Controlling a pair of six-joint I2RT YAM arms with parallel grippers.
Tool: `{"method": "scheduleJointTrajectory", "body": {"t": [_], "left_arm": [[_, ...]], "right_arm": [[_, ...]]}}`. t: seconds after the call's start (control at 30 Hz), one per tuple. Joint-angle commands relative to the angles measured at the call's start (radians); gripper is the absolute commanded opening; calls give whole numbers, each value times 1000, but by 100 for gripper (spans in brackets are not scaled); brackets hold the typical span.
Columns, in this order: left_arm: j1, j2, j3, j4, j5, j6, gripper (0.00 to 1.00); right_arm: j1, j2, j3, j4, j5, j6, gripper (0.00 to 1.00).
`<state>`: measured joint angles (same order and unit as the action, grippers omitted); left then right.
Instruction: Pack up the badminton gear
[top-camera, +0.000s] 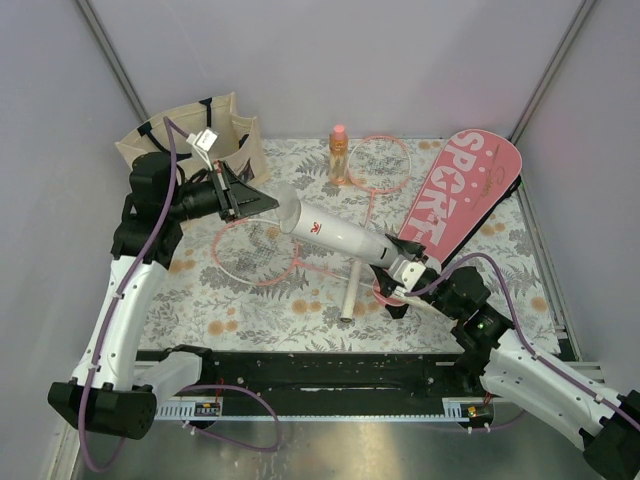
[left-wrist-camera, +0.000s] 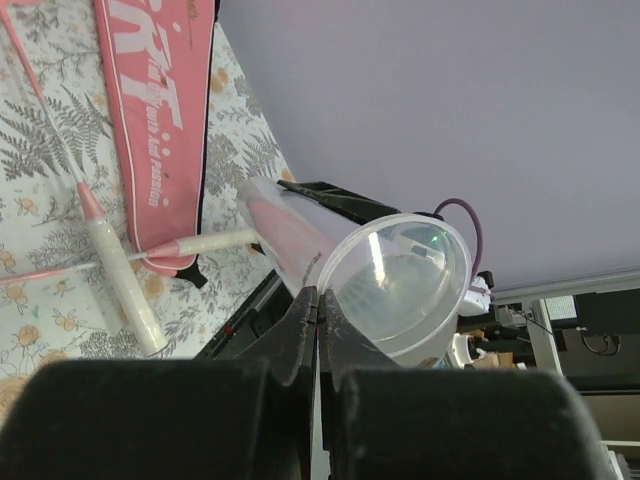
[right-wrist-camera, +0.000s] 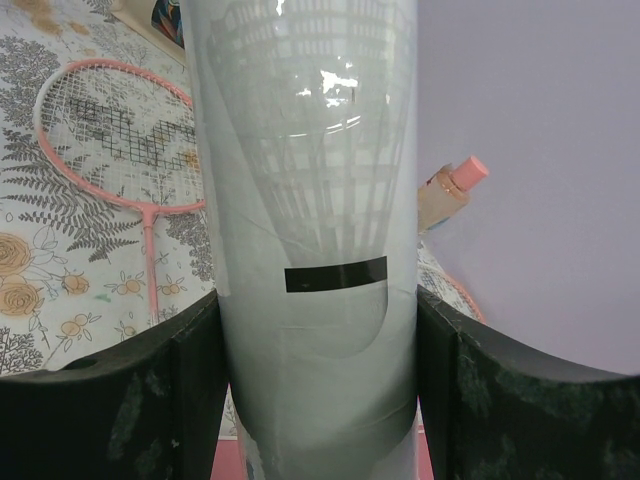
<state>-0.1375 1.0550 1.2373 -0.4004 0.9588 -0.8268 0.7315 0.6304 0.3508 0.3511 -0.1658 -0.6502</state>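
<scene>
Right end effector wide around white tube, left end effector tight on its rim, rackets beneath.

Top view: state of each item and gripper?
white tube: lifted, tilted, held at both ends
left gripper: shut on tube rim
right gripper: wide around tube
near racket: lying flat
far racket: lying flat
pink cover: lying flat
orange bottle: upright, capped
tote bag: upright
</scene>
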Motion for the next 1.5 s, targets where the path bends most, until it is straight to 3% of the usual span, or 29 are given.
{"method": "scheduleJointTrajectory", "body": {"t": [0.0, 0.67, 0.93, 1.47], "left_arm": [[-7, -33, -30, 15, 46, 12, 0], [-91, -32, 45, -209, -40, 166, 0], [-112, -9, 109, -328, -158, 247, 0], [-162, 19, 139, -390, -314, 298, 0]], "right_arm": [[0, -8, 17, 118, 11, 1, 42], [0, 6, 43, 51, 25, -19, 42], [2, 14, 53, 35, 12, -20, 42], [2, 34, 59, -4, -34, -14, 41]]}}
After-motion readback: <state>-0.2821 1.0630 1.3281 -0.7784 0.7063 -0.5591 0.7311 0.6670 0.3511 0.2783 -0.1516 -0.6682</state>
